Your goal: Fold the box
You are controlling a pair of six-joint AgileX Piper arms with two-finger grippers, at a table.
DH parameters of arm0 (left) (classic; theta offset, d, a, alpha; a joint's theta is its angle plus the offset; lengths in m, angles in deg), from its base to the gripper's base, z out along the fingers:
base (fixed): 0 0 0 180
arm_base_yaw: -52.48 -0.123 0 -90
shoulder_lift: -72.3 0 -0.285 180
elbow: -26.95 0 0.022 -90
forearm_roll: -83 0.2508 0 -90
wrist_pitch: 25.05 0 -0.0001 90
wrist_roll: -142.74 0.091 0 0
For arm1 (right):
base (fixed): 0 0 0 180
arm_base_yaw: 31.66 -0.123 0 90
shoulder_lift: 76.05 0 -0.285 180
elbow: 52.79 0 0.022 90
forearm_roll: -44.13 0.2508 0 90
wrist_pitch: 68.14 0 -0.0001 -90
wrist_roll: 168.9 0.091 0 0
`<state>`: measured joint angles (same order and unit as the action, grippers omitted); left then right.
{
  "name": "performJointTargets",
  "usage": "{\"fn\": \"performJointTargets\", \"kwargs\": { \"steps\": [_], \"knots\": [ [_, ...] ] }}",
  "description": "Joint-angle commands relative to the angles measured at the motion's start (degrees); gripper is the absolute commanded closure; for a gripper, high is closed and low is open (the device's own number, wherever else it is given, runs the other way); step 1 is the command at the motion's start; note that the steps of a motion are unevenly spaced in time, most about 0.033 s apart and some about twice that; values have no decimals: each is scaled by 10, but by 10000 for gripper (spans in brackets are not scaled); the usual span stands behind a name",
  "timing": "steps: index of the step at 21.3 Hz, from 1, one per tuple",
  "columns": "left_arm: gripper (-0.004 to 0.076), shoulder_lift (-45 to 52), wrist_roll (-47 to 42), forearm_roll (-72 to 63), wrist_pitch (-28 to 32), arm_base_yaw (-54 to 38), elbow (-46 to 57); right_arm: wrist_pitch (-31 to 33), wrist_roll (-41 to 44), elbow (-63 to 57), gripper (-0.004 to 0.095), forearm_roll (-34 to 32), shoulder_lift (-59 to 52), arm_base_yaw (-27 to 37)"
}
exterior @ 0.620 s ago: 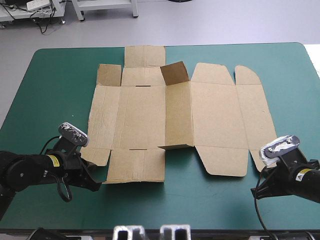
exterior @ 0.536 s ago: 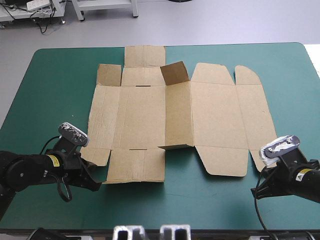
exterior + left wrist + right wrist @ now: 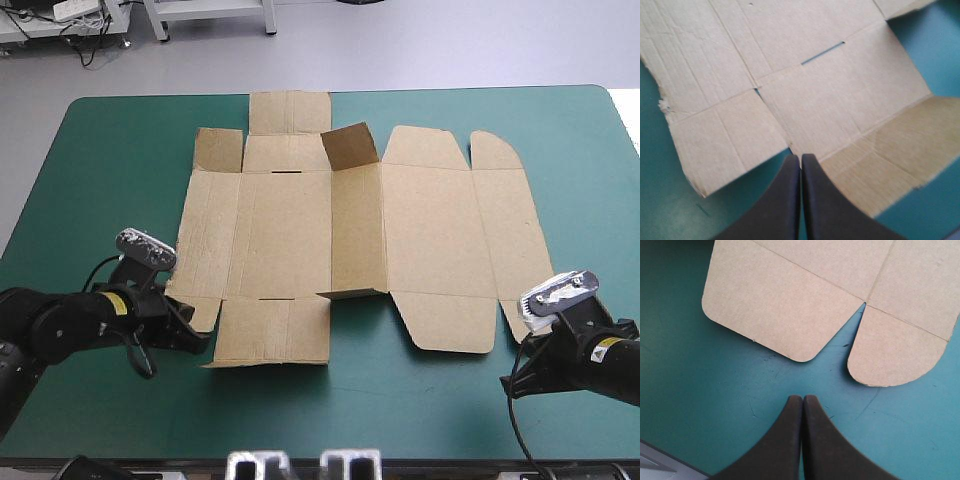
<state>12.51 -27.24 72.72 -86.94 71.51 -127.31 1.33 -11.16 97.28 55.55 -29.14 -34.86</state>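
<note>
the brown box (image 3: 350,230) lies flat on the teal-green table (image 3: 100,180), one small far flap (image 3: 350,148) raised. left gripper (image 3: 198,342) at its near left flaps; right gripper (image 3: 522,350) just beside its near right corner.

The box (image 3: 350,240) lies flat across the middle of the worktop (image 3: 100,150), with one small flap (image 3: 350,148) raised at its far edge. The left tool (image 3: 800,157) is at the box's near left corner, its tip at the notch between two flaps. The right tool (image 3: 802,399) is off the box's near right corner, apart from it.
</note>
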Motion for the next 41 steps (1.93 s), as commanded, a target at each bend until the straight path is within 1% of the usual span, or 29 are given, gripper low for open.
{"fn": "performJointTargets", "kwargs": {
  "steps": [1,2,4,5,6,7,8,9,10,11,14,15,16,17,19,21,25,28,29,31,33,38,41],
  "knots": [
    [708,-54,-2,6,53,-26,-36,-27,-3,12,927,13,0,-3],
    [708,-77,6,1,53,-42,-45,-29,-6,12,927,13,0,-3],
    [708,-148,62,-44,46,-90,-79,-35,-16,12,927,13,0,-3],
    [708,-192,111,-88,30,-130,-107,-36,-22,12,927,13,0,-3],
    [708,-209,134,-104,21,-151,-119,-37,-22,12,927,13,1,-3],
    [708,-247,169,-133,-2,-196,-149,-37,-22,12,927,13,1,-3],
    [709,-261,179,-140,-10,-213,-159,-37,-22,12,927,13,1,-3],
    [709,-291,181,-143,-30,-252,-180,-37,-22,12,927,13,1,-3],
    [709,-304,183,-142,-37,-267,-187,-37,-22,12,927,14,1,-3],
    [709,-328,179,-134,-46,-302,-192,-38,-22,12,927,14,1,-3],
    [708,-372,180,-110,-49,-361,-190,-43,-22,12,927,15,1,-3],
    [704,-385,180,-114,-58,-375,-190,-43,-22,12,927,17,1,-3],
    [681,-396,181,-123,-67,-385,-190,-43,-22,12,927,20,1,-3],
    [651,-406,186,-135,-77,-391,-190,-43,-22,12,927,24,1,-3],
    [571,-418,211,-170,-77,-396,-190,-43,-22,12,927,36,1,-3],
    [477,-426,253,-205,-73,-396,-190,-43,-25,12,927,44,1,-3],
    [297,-441,276,-236,-72,-396,-190,-40,-25,12,927,45,1,-3],
    [186,-463,299,-257,-96,-396,-190,-37,-25,12,927,45,1,-3],
    [168,-478,323,-275,-105,-396,-190,-37,-25,12,927,45,1,-3],
    [169,-503,340,-302,-109,-396,-190,-34,-25,12,927,45,1,-3],
    [169,-528,346,-317,-127,-396,-190,-32,-25,12,927,45,1,-3],
    [169,-572,344,-389,-127,-392,-190,-31,-22,12,927,46,1,-3],
    [169,-578,344,-383,-127,-372,-190,-32,-22,12,927,49,1,-3]
  ]
}}
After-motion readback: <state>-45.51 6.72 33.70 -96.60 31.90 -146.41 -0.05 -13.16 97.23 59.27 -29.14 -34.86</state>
